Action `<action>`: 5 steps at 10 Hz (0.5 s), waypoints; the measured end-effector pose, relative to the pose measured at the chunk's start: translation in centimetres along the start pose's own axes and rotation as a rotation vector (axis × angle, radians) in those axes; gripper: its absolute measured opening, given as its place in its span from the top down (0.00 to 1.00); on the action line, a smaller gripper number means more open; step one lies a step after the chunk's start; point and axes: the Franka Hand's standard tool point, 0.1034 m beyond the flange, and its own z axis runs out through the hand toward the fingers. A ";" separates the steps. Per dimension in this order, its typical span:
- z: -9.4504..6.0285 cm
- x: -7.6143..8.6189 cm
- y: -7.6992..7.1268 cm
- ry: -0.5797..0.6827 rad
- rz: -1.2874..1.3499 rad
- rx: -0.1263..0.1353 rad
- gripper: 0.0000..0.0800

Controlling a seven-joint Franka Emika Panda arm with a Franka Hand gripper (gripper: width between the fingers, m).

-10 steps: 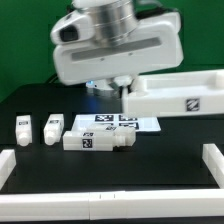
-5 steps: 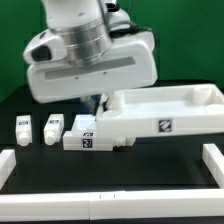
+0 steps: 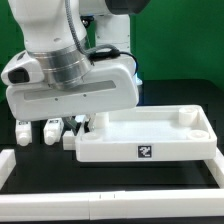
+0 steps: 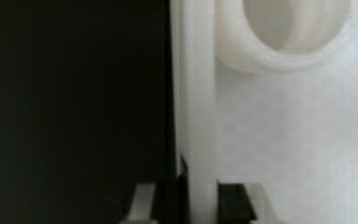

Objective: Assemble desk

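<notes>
You have the gripper (image 4: 195, 203) clamped tight on one rim wall of the wide flat white plastic tabletop slab (image 3: 150, 135), recessed side up, above the black table (image 3: 110, 180). Against half a second ago, the arm has swung toward the exterior view's left. The slab has come lower and nearer, now hiding the marker board. One short white block leg (image 3: 22, 131) and a second leg (image 3: 50, 130) stand unmoved at that left.
</notes>
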 end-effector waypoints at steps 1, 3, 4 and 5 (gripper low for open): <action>0.3 0.0 0.1 -0.004 0.000 -0.001 0.93; 1.9 1.9 1.7 -0.002 -0.069 -0.033 0.93; 2.6 3.0 1.6 0.000 -0.076 -0.042 0.93; 3.5 3.6 1.0 0.013 -0.067 -0.053 0.93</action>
